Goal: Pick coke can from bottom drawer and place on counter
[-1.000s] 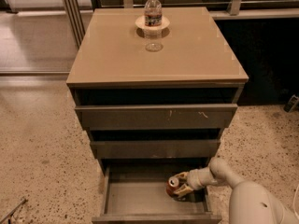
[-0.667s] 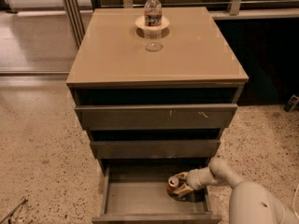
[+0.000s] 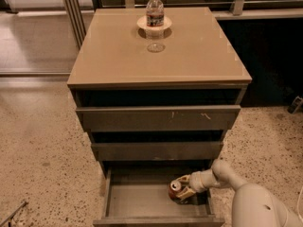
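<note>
Gripper: the gripper (image 3: 180, 189) is down inside the bottom drawer (image 3: 137, 201), at its right end, reached in from the right side.
Jaws: closed to about the can's width, with the coke can (image 3: 175, 188) held between them.
Coke can: low in the drawer, right of the middle and about midway front to back. Its silver top is turned up and a bit to the left, so it's probably tilted. Whether it's been lifted off the drawer floor can't really be told from this angle.
Done so far: drawer pulled open, can reached and gripped.
Left to do: can not yet raised out of the drawer, not yet carried up, not yet set on the counter (image 3: 189, 65).
Edges to mind: the drawer's right wall is just beside the gripper. The middle drawer front (image 3: 156, 151) overhangs the back of the opening, and the scratched upper drawer front (image 3: 158, 119) and the counter's thin lip jut out above that. A lift toward the front is likely needed before going up.
Open room: the left part of the drawer is bare grey. On the counter, a water bottle (image 3: 155, 8) is stood on a small plate (image 3: 142, 22) near the back. The front half and both sides are free, so a spot well apart from the bottle would be the safe pick.
</note>
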You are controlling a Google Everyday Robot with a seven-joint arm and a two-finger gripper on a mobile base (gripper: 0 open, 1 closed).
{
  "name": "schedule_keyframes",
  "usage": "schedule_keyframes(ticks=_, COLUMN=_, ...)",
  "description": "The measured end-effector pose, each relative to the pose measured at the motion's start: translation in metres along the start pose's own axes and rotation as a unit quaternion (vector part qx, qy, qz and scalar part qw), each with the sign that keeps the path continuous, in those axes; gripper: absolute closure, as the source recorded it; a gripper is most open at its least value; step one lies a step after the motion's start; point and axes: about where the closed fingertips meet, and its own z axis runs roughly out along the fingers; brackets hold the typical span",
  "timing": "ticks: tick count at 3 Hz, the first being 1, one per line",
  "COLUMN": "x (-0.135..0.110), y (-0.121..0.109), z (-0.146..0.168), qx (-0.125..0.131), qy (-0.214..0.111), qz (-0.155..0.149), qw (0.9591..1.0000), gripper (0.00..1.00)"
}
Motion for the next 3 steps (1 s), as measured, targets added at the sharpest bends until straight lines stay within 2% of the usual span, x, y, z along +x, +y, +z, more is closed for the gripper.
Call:
schedule_keyframes(ticks=1, x=-0.004, y=0.005, z=-0.005, qx=0.005, qy=0.0, qz=0.0, qw=1.0, gripper=1.0)
schedule_keyframes(ticks=2, x=-0.024, y=0.009, z=-0.025, qx=0.024, qy=0.001, qz=-0.001, qw=0.9997, gripper=1.0)
schedule_keyframes(ticks=3, x=-0.067, y=0.018, z=-0.053, qx=0.034, qy=-0.001, qz=0.003, qw=0.9994, gripper=1.0)
